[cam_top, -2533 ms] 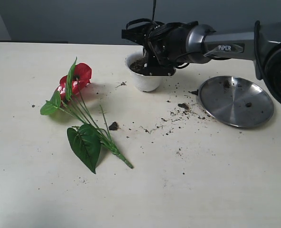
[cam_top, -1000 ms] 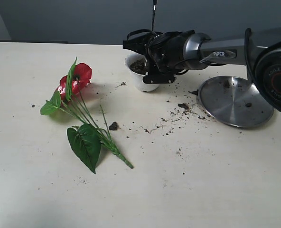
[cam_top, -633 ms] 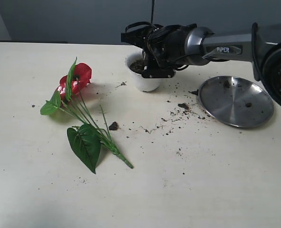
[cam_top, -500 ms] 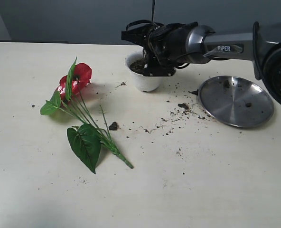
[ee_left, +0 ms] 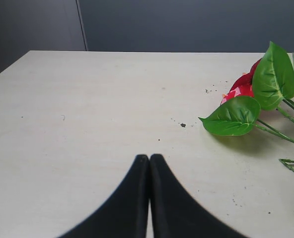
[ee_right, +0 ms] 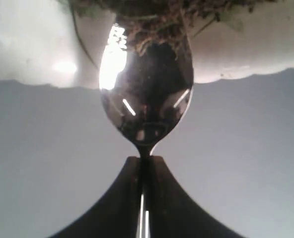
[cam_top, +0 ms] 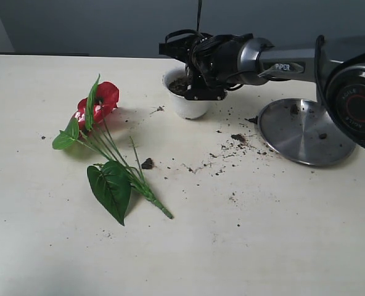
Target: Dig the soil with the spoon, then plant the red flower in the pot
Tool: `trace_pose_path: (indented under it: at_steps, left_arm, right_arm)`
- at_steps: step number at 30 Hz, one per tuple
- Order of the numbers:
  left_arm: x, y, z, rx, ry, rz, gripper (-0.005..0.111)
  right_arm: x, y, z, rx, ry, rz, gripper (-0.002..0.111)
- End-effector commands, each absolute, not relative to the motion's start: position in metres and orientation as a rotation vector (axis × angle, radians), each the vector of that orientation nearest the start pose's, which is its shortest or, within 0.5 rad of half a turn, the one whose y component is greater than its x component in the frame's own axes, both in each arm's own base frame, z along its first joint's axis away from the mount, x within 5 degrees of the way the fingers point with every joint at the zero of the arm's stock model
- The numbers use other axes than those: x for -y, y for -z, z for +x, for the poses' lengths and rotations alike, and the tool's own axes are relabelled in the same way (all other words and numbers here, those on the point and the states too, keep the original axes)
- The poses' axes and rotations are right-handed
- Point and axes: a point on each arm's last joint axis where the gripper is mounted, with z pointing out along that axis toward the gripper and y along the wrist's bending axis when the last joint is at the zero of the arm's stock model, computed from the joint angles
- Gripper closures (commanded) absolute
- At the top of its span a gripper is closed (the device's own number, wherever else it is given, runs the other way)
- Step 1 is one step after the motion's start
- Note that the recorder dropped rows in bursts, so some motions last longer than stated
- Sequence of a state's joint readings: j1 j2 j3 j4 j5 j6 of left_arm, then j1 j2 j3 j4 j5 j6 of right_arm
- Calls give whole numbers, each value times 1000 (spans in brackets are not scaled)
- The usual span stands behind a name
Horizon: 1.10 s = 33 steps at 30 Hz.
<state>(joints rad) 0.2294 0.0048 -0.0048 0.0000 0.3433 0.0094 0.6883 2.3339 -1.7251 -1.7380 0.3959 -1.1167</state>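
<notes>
The white pot [cam_top: 187, 103] stands at the back of the table with dark soil [cam_top: 179, 85] in it. My right gripper [cam_top: 193, 83] hangs over its rim, shut on the thin handle of the silver spoon [ee_right: 147, 106]. In the right wrist view the gripper [ee_right: 145, 159] holds the handle close to the bowl, whose tip dips into the soil [ee_right: 154, 22] inside the pot [ee_right: 35, 54]. The red flower [cam_top: 101, 100] lies on its side on the table to the left, stems toward the front. My left gripper [ee_left: 149, 157] is shut and empty, low over the table, with the red flower [ee_left: 242, 86] ahead and to one side.
A round steel plate [cam_top: 306, 131] with a few soil specks lies right of the pot. Soil crumbs [cam_top: 237, 139] are scattered between pot and plate, and one clump [cam_top: 147, 163] lies beside the flower stems. A dark wall runs behind the table.
The right wrist has shifted slightly back and forth over the pot with the spoon in the soil. The flower, pot and plate have stayed put.
</notes>
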Motion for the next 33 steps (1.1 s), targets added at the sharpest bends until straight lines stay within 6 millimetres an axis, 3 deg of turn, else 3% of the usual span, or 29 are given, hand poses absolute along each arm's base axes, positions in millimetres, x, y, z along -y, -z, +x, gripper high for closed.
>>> trace_pose_path:
  at_steps: [1, 20, 26, 33]
  left_arm:
    - [-12, -183, 52, -1808, -166, -199, 106]
    - [-12, -183, 52, -1808, -166, -199, 106]
    - [-12, -183, 52, -1808, -166, -199, 106]
    - [-12, -183, 52, -1808, -166, -199, 106]
  right_arm:
    - [-306, -156, 432, 220, 1605, -2482, 109]
    - [-321, -151, 420, 185, 1528, -2478, 109]
    - [-319, -158, 418, 191, 1534, -2472, 109]
    - [-307, -153, 405, 298, 1525, -2540, 109]
